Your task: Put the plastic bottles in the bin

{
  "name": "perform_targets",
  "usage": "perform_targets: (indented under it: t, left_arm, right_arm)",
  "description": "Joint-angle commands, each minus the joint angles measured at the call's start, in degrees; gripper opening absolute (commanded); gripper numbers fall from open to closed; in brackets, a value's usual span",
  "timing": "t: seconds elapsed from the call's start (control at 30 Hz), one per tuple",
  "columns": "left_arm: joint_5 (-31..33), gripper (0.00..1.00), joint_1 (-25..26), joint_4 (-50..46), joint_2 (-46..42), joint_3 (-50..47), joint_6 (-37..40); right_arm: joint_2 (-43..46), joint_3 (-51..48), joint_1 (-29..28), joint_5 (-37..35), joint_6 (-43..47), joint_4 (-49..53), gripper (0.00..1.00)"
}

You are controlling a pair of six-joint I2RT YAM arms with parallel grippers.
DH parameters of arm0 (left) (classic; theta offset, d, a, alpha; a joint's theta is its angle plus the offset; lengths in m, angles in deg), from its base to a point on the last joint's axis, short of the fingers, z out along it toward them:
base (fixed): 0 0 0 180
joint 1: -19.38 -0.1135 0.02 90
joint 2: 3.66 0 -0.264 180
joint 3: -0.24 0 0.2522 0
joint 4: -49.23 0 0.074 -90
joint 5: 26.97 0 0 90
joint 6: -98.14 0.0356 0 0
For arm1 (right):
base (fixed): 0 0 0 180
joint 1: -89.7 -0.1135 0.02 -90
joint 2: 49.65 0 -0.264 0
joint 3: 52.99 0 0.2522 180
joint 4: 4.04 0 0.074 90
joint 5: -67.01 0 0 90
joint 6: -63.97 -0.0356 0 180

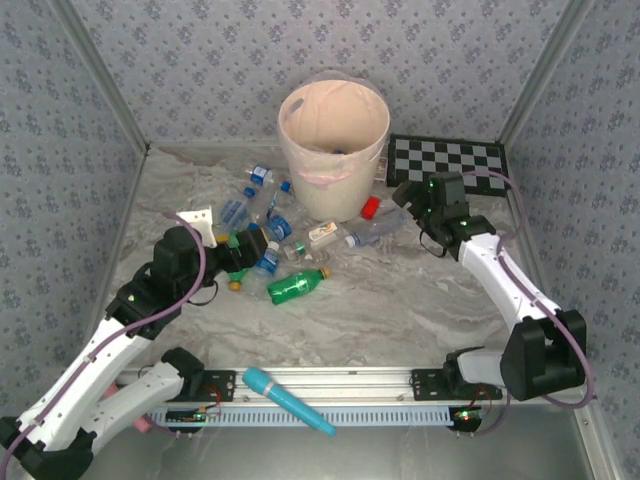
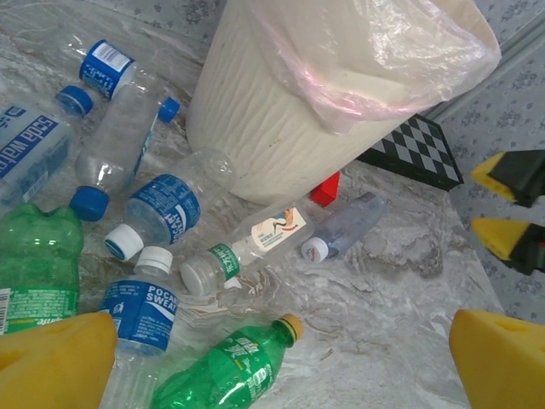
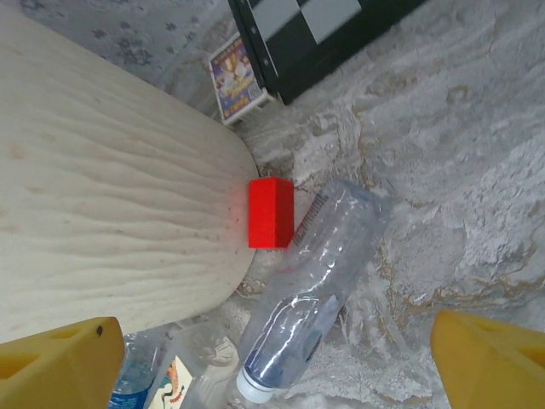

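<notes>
The bin (image 1: 333, 150) is a tall pale peach bucket with a clear liner, standing at the back centre. Several plastic bottles (image 1: 262, 215) lie scattered to its left and in front. A green bottle (image 2: 226, 371) with a yellow cap lies below my left gripper (image 2: 281, 341), which is open and holds nothing. A clear crumpled bottle (image 3: 315, 281) with a white cap lies beside the bin's (image 3: 102, 213) base. My right gripper (image 3: 277, 341) hangs open above it, one yellow finger (image 3: 60, 362) on each side, not touching it.
A small red block (image 3: 271, 211) rests against the bin's foot, next to the clear bottle. A checkerboard (image 1: 447, 160) lies at the back right. A blue wand (image 1: 290, 400) lies on the front rail. Patterned walls close in both sides and the back.
</notes>
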Motion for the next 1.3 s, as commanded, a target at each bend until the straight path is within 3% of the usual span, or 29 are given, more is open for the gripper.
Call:
perform_targets:
  t: [0.0,0.33,0.63,1.07,1.27]
  left_arm:
    - [-3.3,1.00,0.0,2.2,-0.1,0.2,2.1]
    - [-4.0,1.00,-0.1,1.8,-1.0,0.4,2.7]
    - [0.6,1.00,0.0,-0.4,-4.9,-0.3,3.2]
    - [1.0,1.00,-0.1,-1.5,-4.6,0.2,3.0]
    - [1.3,1.00,0.0,-2.6,-5.2,0.8,3.3]
  right_arm:
    - [-2.8,-2.0,0.5,2.4,-3.5,-5.4,0.93]
    - [-16.6,-2.2,-1.3,8.4,-8.7,-12.9,0.89]
    - [-26.4,-1.6,-2.2,11.3,-14.4,-18.8,0.81]
    - [-32.2,1.2,-2.2,11.3,-15.2,-18.9,0.81]
    - [-32.3,-0.4,-1.7,10.6,-15.6,-20.4,0.69]
